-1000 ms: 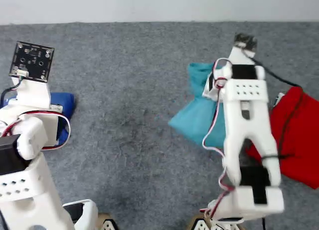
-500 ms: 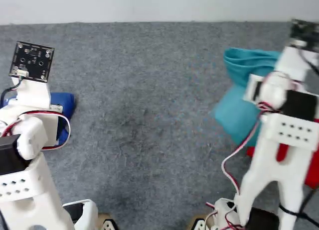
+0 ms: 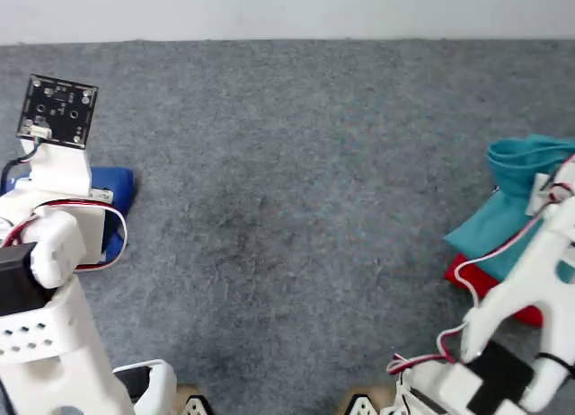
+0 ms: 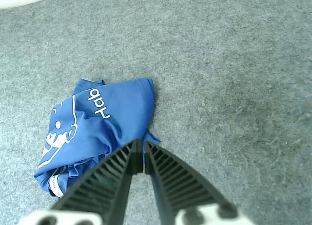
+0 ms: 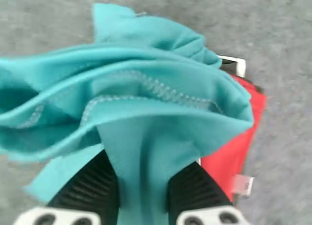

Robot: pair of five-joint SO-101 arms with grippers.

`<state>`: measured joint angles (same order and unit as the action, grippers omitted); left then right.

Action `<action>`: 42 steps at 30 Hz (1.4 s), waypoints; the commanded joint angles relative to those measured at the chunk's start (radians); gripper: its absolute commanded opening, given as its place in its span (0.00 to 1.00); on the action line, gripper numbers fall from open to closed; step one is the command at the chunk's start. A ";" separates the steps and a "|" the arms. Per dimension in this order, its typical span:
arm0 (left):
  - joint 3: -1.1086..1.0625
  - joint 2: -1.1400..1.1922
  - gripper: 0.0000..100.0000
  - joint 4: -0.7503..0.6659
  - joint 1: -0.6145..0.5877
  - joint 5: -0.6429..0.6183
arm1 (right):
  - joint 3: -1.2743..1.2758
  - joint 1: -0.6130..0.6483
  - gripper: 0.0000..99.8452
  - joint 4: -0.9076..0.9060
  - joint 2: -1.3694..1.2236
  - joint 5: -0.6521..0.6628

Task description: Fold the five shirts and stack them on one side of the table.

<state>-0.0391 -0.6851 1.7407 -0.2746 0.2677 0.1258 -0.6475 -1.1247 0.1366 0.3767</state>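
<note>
A teal shirt (image 3: 510, 199) hangs bunched at the table's right edge, over a red shirt (image 3: 490, 285) lying flat below it. My right gripper (image 5: 141, 186) is shut on the teal shirt (image 5: 146, 103), whose cloth spills out between the black fingers (image 5: 90, 186); the red shirt (image 5: 234, 152) lies underneath. At the left edge a blue shirt (image 3: 115, 199) with white print lies crumpled, partly under the left arm. My left gripper (image 4: 143, 157) hovers shut high above the blue shirt (image 4: 92, 127), holding nothing.
Grey carpet-like table surface (image 3: 287, 181) stretches wide between the two arms. A pale wall (image 3: 287, 11) runs along the far edge. The right arm's white body (image 3: 530, 298) stands at the lower right corner.
The right arm has swung far to the right, carrying the teal shirt from mid-right of the table to its right edge above the red shirt. The left arm has kept still.
</note>
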 commanded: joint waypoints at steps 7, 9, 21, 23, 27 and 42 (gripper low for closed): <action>0.002 -0.011 0.01 0.012 -0.005 0.003 | -0.011 -0.162 0.36 0.177 -0.042 0.135; 0.002 -0.011 0.01 0.012 -0.003 0.003 | -0.020 -0.163 0.42 0.166 -0.013 0.135; 0.002 -0.011 0.01 0.012 -0.005 0.003 | -0.015 -0.028 0.19 -0.013 0.091 0.138; 0.002 -0.011 0.01 0.012 -0.005 0.003 | 0.011 -0.010 0.09 -0.028 0.082 0.141; 0.002 -0.011 0.01 0.012 -0.006 0.003 | 0.107 0.013 0.03 0.001 0.030 0.155; 0.002 -0.011 0.01 0.012 -0.006 0.003 | 0.184 0.208 0.01 0.008 -0.047 0.161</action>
<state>-0.0391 -0.6851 1.7407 -0.2746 0.2677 0.3483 -0.4450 -1.0771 -0.0061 0.5271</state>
